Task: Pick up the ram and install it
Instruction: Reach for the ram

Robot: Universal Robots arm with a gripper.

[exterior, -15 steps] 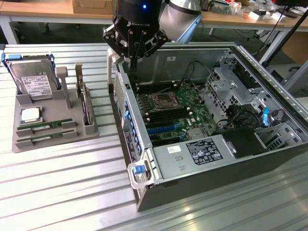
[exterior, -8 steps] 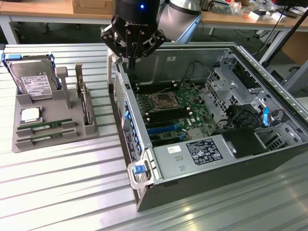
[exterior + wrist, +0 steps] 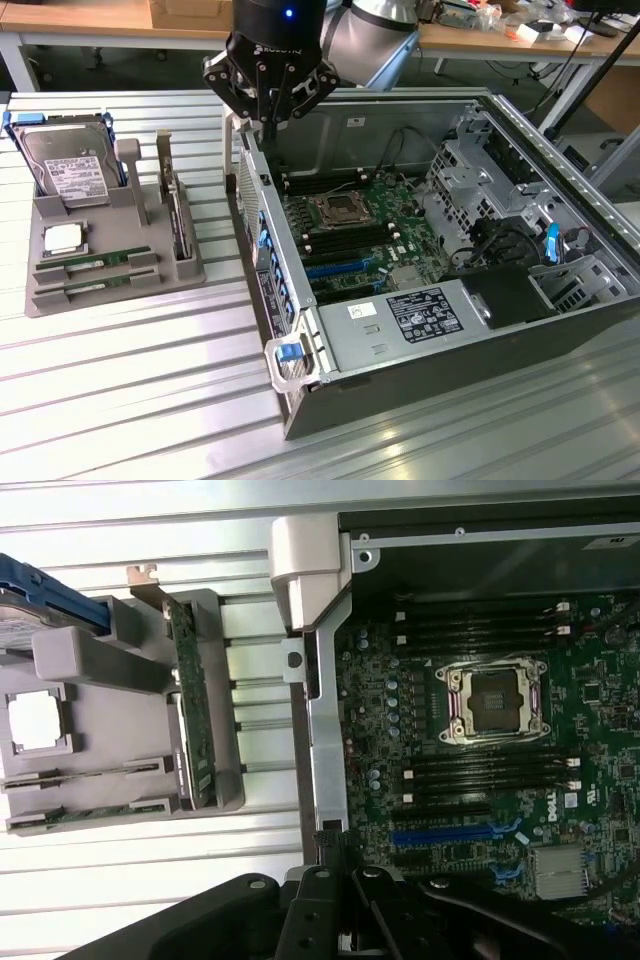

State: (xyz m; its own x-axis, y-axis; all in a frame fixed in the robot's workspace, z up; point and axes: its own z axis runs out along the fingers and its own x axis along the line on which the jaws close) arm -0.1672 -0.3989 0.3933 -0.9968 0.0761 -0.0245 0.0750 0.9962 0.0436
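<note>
Two ram sticks (image 3: 95, 262) stand on edge in slots at the front of a grey holder tray (image 3: 110, 285), at the exterior view's left; the wrist view has them as thin green strips (image 3: 95, 775). My gripper (image 3: 270, 122) hangs above the rear wall of the open computer case (image 3: 300, 400), not far from the tray. Its fingers (image 3: 335, 865) are shut together and nothing shows between them. Below and beside it lies the motherboard (image 3: 350, 235) with black memory slots (image 3: 490, 770) on both sides of the CPU socket (image 3: 495, 700).
The tray also holds a hard drive (image 3: 65, 165), a CPU chip (image 3: 62, 238) and an upright card with a metal bracket (image 3: 175, 215). The case has a power supply (image 3: 410, 320), drive cages (image 3: 490, 170) and cables (image 3: 500, 240). Ribbed metal tabletop (image 3: 130, 400) surrounds both.
</note>
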